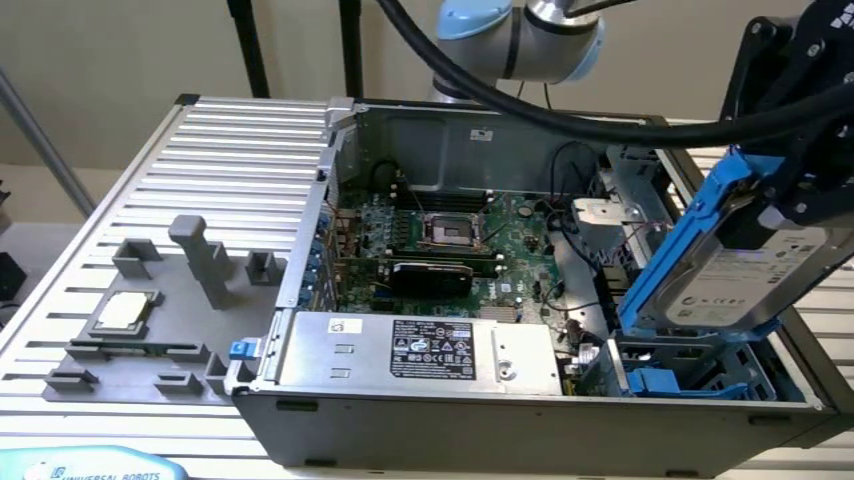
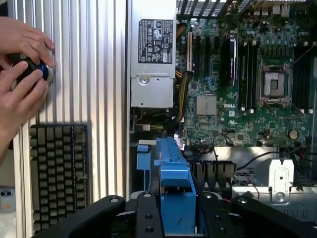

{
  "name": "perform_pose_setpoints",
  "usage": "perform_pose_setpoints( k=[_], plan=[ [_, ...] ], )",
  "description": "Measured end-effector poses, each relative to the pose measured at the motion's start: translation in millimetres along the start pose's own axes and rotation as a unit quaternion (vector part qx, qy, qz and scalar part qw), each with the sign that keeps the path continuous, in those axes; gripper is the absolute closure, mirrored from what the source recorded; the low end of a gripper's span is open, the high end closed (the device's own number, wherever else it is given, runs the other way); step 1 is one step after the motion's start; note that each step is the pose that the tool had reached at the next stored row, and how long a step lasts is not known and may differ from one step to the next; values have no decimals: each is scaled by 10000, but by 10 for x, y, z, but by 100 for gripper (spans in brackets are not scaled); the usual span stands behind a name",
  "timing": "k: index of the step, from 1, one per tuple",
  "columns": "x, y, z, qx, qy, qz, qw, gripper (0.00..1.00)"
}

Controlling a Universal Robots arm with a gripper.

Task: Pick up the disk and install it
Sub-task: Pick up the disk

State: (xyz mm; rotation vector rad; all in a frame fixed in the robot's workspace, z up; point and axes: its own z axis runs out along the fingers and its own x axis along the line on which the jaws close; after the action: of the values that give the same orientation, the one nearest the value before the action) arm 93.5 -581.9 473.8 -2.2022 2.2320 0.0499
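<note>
The big computer case (image 1: 534,425) sits open on the counter (image 1: 227,150), so I can look right down into it. Inside lies a green board (image 1: 514,225) full of small parts and slots. Along the near wall of the case sits a grey metal box (image 1: 400,350) with a black-and-white label. In the near corner, on the exterior view's right, is a metal bay (image 1: 694,370) with a blue plastic piece (image 1: 663,382) in it.

The disk (image 1: 747,275) is up in the air just above that bay. It is tilted on its edge, with its white label facing out and its blue frame around it. The gripper (image 1: 787,205) holds it, with the black fingers (image 2: 146,218) closed on the blue frame from both sides.

On the exterior view's left, beside the case, a grey tray (image 1: 174,335) lies on the counter. A small square chip (image 1: 120,312) rests in one of its pockets.

The counter is silver metal with long ridges. In the wrist view a person's hands (image 2: 17,99) hold a small black and blue thing (image 2: 37,69) over the counter. A dark keyboard lies near them. A plain beige wall (image 1: 107,50) stands behind it all. A thick black cable (image 1: 534,105) runs across above the case, near the arm (image 1: 527,35).
</note>
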Motion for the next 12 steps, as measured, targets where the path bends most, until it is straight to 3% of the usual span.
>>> perform_pose_setpoints(
  k=[4,7,12],
  plan=[
    [31,-174,41,1,0,0,10000,67],
    [63,-185,56,0,-19,0,10000,67],
    [85,-166,57,0,-27,-1,10000,67]
  ],
)
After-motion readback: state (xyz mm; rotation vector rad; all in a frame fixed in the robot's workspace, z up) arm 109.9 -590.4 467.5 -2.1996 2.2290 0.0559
